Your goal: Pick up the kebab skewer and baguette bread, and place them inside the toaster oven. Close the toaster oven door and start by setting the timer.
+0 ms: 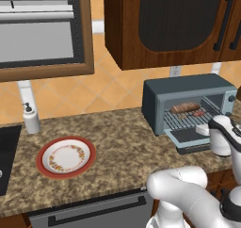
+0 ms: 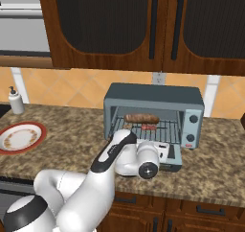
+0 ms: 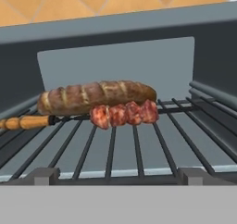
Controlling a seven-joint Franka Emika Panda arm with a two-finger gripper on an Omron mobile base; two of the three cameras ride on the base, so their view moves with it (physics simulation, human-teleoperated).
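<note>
Lying on the rack inside the toaster oven [image 2: 153,113]: baguette bread [image 3: 95,96] and kebab skewer [image 3: 118,114], side by side | toaster oven door [image 1: 188,136] is dropped open below the gripper | jaws spread wide, nothing held

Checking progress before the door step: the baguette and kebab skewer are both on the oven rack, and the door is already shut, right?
Not quite. The toaster oven door hangs open, as the right base view shows. The baguette and kebab skewer do lie on the rack.

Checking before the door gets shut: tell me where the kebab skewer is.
The kebab skewer lies on the wire rack inside the toaster oven, just in front of the baguette bread.
</note>
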